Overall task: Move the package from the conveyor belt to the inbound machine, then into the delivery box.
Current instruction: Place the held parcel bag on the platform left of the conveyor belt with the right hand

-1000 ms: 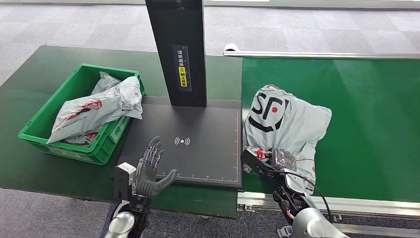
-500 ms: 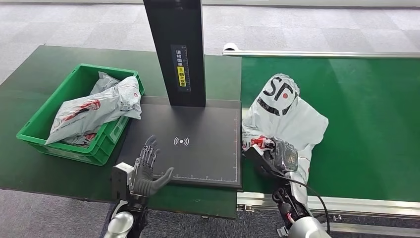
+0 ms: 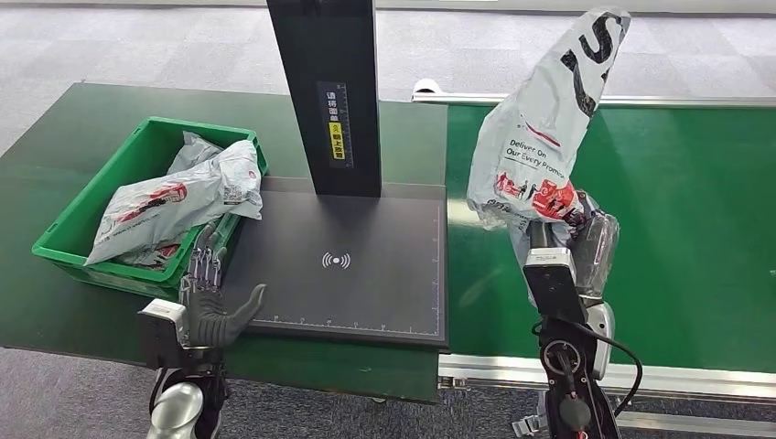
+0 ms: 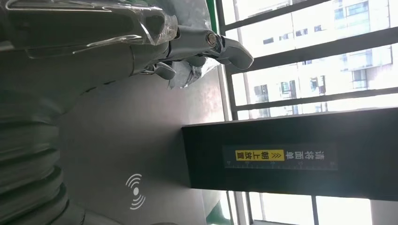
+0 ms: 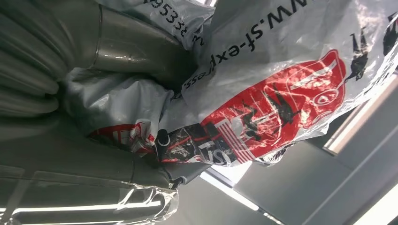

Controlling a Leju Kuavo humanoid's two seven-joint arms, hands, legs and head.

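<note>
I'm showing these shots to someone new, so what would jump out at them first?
Most striking is the grey courier package, held up in the air above the green conveyor belt by the right hand. Next comes the inbound machine, a dark flat pad with a tall black post, in the middle. To its left a green delivery box holds more packages, and the left hand hovers open nearby.

Head view: high, facing forward and down over scanner plate [image 3: 366, 247]. Wrist views: close behind each hand, turned sideways. Left wrist shares the plate [image 4: 141, 140].
</note>
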